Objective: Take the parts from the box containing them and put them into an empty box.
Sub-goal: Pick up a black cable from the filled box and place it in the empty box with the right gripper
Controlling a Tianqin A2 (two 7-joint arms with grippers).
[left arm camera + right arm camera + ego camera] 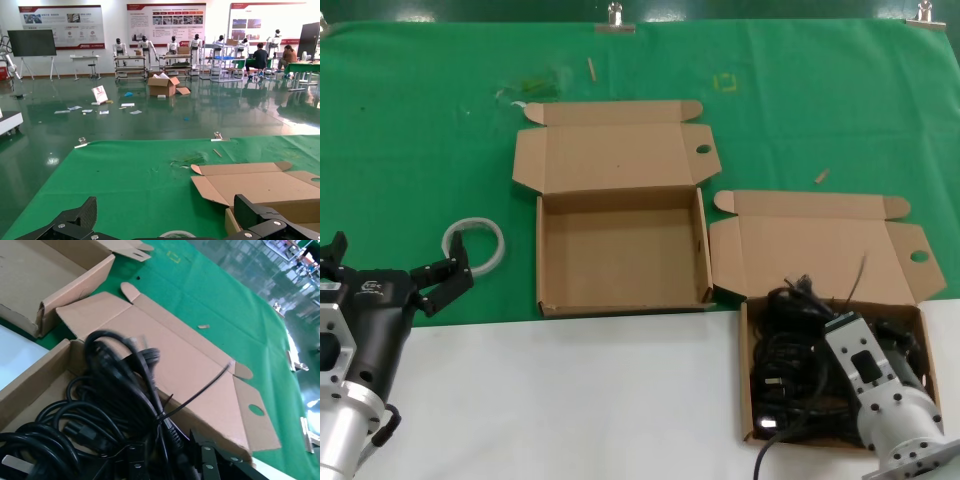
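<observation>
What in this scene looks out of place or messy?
A white ring lies on the green cloth near the left claw, in neither box. Small scraps dot the cloth behind the empty brown cardboard box. The thin black power cords sit tangled, one loop rising above the full box's rim.

Two cardboard boxes sit open on the table: one empty box (620, 250) and one box of cords (752, 400). The black power cords (790, 350) are tangled together, several at least, too knotted to count. One white ring (475, 245). Two robot hands, left hand (440, 285) and right hand (840, 330).
</observation>
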